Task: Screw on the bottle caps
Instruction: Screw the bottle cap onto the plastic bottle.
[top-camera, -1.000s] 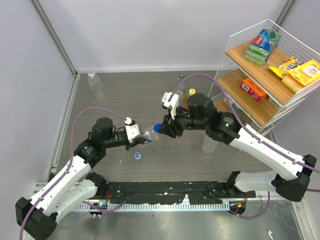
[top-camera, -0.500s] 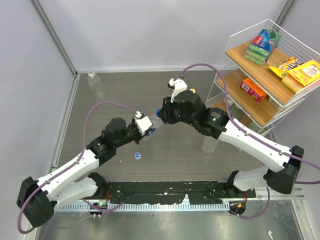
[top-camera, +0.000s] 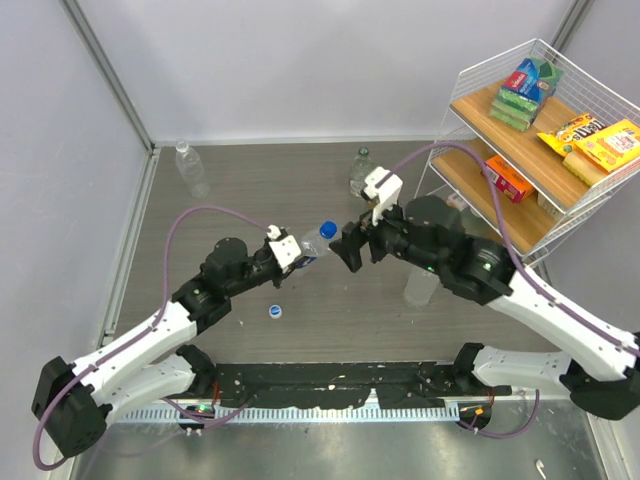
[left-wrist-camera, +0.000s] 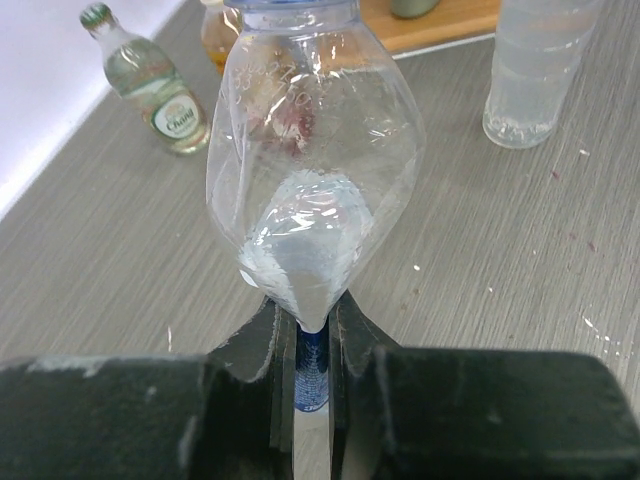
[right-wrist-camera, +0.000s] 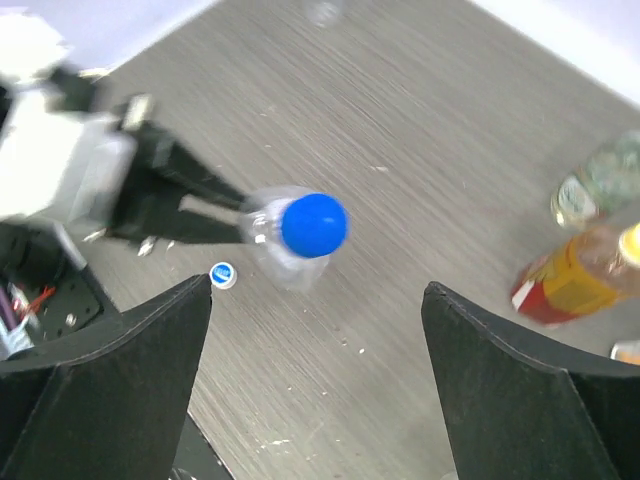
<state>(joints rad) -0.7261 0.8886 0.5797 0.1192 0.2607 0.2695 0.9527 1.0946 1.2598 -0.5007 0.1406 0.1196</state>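
The right tool (top-camera: 352, 245) stands spread wide in the overhead view, just beside the blue cap (top-camera: 327, 230) and apart from it; half a second back it was closed around that cap. The left tool (top-camera: 290, 250) pinches the bottle (top-camera: 308, 244), a clear plastic one, by its middle and holds it with the neck aimed toward the right tool. We read this as a release after a turn: either the cap is seated or the wrist is resetting for another twist. A loose cap (top-camera: 274, 311), white with a blue middle, lies on the surface (top-camera: 250, 190) near the left arm.

From the left wrist, the fingers (left-wrist-camera: 262, 335) press onto the crumpled middle of the bottle (left-wrist-camera: 315, 180), with a strip of blue showing in the gap between them. The cap end is cut off at the top of the frame.

From the right wrist, both fingers (right-wrist-camera: 130, 370) sit far apart at the frame's sides, gripping nothing. The blue cap (right-wrist-camera: 314, 224) sits squarely on the neck, clear of both. Whether it is fully tight we cannot tell, so we would check that before moving to the loose cap (right-wrist-camera: 222, 274).
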